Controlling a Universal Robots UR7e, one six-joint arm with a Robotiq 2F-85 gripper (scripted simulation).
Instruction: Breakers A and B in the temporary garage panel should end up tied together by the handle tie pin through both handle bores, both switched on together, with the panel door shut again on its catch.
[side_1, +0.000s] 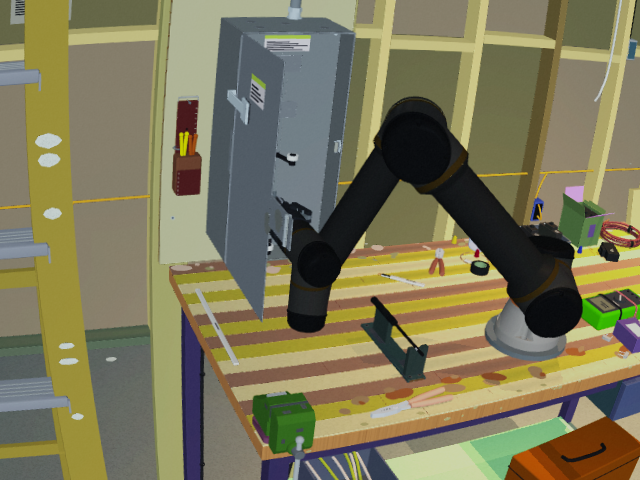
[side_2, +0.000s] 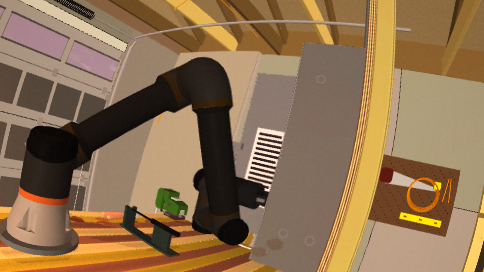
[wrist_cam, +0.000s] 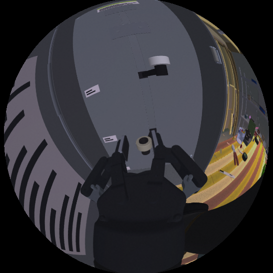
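Observation:
The grey panel (side_1: 287, 139) hangs on the wall at the bench's left end, and its door (side_1: 243, 170) stands swung open to the left. Inside, the upper breaker handle (wrist_cam: 155, 67) has a pale ring at its tip, and the lower breaker handle (wrist_cam: 144, 144) shows its bore toward me. My gripper (wrist_cam: 139, 143) reaches into the panel with its fingers either side of the lower handle; it is open and holds nothing. The black handle tie pin (side_1: 397, 325) rests in a dark stand (side_1: 395, 347) on the bench.
Bare wall studs stand behind the bench. A green vise (side_1: 284, 419) sits at the near left corner. Pliers (side_1: 438, 261), a tape roll (side_1: 479, 267), a pen (side_1: 402, 279) and a ruler (side_1: 217, 327) lie on the striped top, and a yellow ladder (side_1: 51, 232) stands to the left.

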